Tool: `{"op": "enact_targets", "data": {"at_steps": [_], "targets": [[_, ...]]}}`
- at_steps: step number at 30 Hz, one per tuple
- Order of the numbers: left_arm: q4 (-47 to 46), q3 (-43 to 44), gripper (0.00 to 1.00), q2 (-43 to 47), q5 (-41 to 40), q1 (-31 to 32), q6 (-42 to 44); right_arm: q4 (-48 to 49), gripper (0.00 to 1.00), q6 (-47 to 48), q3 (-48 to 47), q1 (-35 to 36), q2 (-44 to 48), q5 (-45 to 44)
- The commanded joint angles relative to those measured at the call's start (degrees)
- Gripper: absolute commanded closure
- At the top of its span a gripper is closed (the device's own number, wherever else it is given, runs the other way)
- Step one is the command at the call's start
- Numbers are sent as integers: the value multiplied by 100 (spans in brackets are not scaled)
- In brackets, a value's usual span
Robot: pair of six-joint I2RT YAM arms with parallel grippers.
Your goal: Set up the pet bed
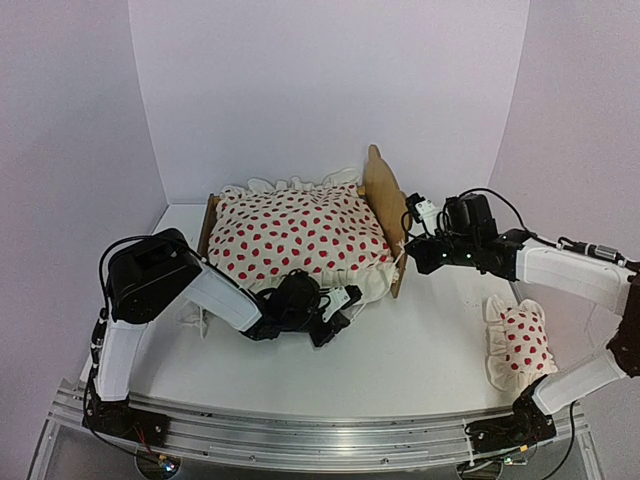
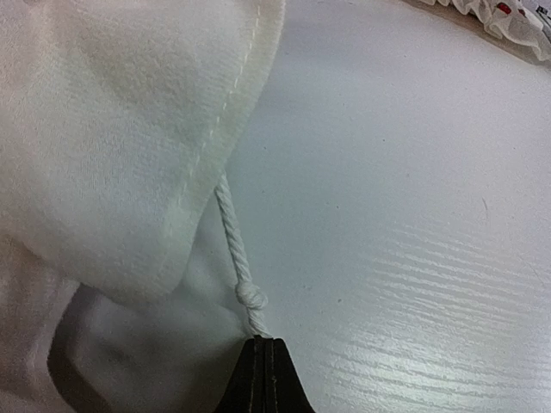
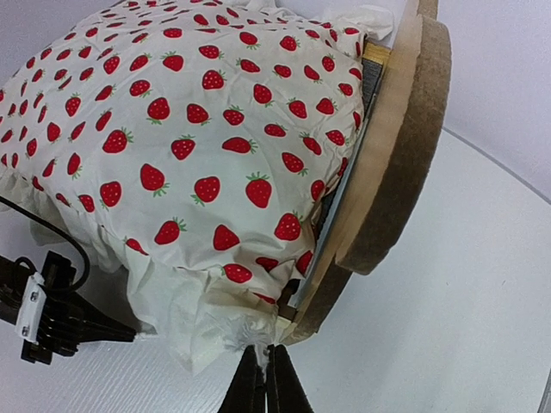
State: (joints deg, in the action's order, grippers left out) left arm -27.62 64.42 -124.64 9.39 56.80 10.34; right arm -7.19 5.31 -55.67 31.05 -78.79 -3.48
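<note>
The pet bed (image 1: pixel 384 200) stands at the middle of the counter (image 1: pixel 420 350), headboard at its 3 o'clock end and base hidden under the strawberry duvet (image 1: pixel 300 235). At the duvet's 6 o'clock edge the left pincer (image 2: pixel 263 346) is pinched together on a knotted white cord (image 2: pixel 231 228). The right pincer (image 3: pixel 265 354) is closed at the ruffle beside the headboard, and appears to hold its cloth.

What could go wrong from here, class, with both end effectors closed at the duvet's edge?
1. The left end effector pinches only a thin knotted cord; a tug may slip off it, or drag the duvet off the pet bed.
2. The right end effector is closed right at the headboard corner; a nudge could shift the bed.
</note>
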Motion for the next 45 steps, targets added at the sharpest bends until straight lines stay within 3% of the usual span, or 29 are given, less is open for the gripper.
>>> {"op": "enact_targets", "data": {"at_steps": [1,14,27,34,37,40,45], "targets": [[776,-321,100,217,153,17,-142,436,100,256,-711,-139,91,-399],[756,-443,100,142,165,25,-59,428,100,-127,-725,-192,297,-468],[-178,-129,100,-35,541,41,268,122,100,-3298,1549,-188,176,125],[-307,-44,99,-82,655,77,403,143,100,-3389,1855,-190,-330,-45],[-275,-57,89,1,765,100,457,148,100,-3312,1656,-193,-629,-91],[-101,-116,77,239,898,125,549,93,89,-3357,1495,-190,-732,-311],[603,-428,65,960,1015,148,868,-115,73,-3413,1369,-189,-417,-521]]}}
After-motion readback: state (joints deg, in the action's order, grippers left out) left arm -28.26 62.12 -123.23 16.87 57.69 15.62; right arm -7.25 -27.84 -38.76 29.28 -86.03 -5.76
